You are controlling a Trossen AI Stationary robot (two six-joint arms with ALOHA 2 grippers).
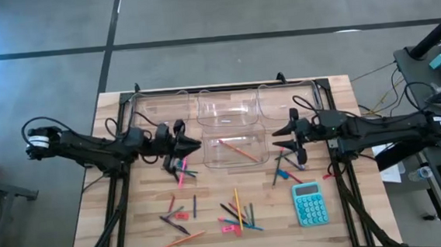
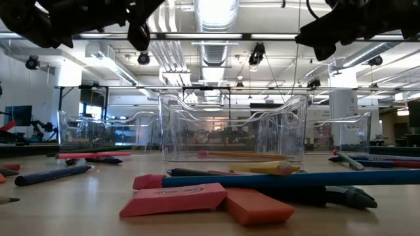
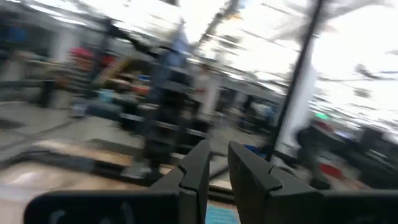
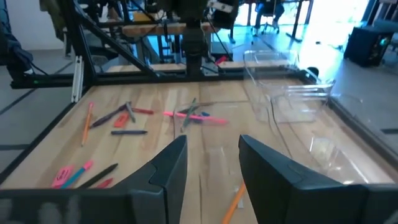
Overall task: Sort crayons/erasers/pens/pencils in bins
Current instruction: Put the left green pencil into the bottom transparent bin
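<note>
1. The bins (image 1: 232, 123) are four clear tubs at the far middle of the counter (image 1: 134, 223): three in a back row and one in front of them. We see one orange pencil (image 1: 238, 150) lying in the front bin; the others are empty.
2. The left gripper (image 1: 195, 147) hangs just left of the front bin. In its wrist view the fingers (image 3: 199, 171) stand nearly together with a thin gap and nothing between them, though that view is badly blurred.
3. The right gripper (image 1: 284, 137) hangs at the front bin's right side, its fingers (image 4: 171, 165) parted and empty. In the low view both arms are cut off at the top edge.
4. The calculator (image 1: 309, 204), teal, lies at the near right of the counter.
5. The loose pencils, pens, crayons (image 1: 238, 213) and erasers lie scattered over the near half of the counter; from above we cannot sort most of them by kind.
6. A pink eraser (image 2: 174, 198) and an orange-red one (image 2: 258, 206) lie touching, closest to the low camera.
</note>
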